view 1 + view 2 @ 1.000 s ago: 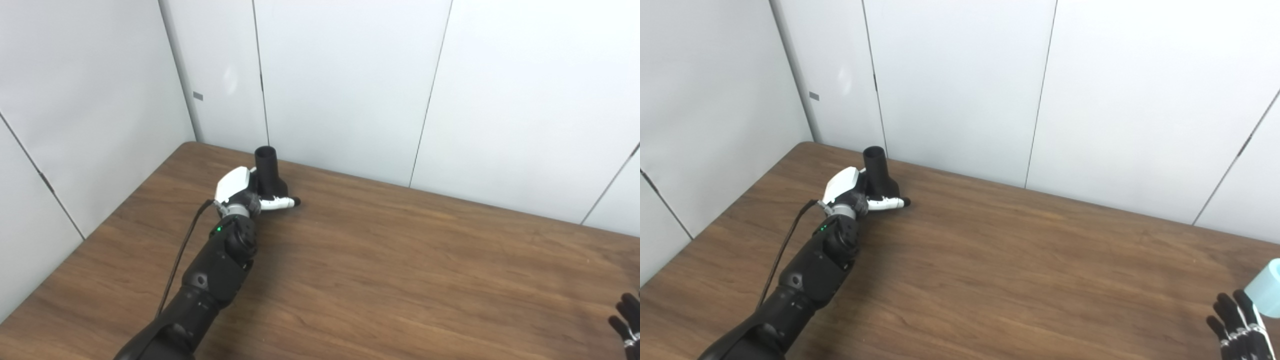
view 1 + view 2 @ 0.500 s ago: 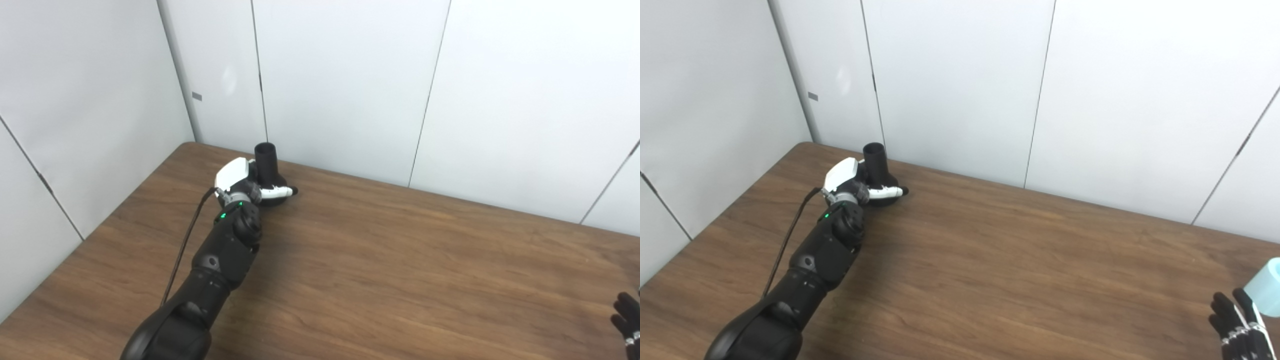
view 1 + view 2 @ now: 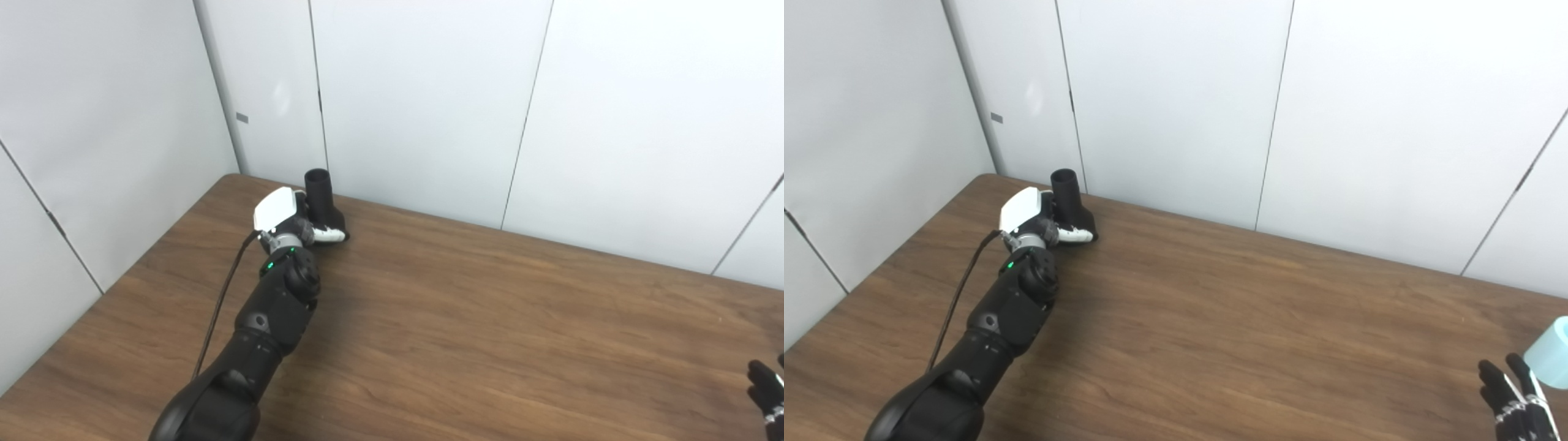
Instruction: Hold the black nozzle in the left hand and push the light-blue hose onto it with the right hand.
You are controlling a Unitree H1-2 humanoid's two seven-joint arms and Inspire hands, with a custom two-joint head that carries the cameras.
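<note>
At far-left corner of the brown wooden table (image 3: 465, 318): matte black plastic nozzle (image 3: 323, 202), upright.
Left hand (image 3: 288, 219): wrapped around nozzle base; lift it straight.
Right hand (image 3: 1516, 407): fingers apart, beside light-blue hose (image 3: 1549, 361).

A dark brown, wood-grain rectangular table (image 3: 465, 343) stands against the pale panelled walls. A black plastic nozzle (image 3: 323, 202) with an upright round tube rests on the table's far left corner, and a light-blue cylindrical hose end (image 3: 1549, 361) sits at the right edge.
</note>
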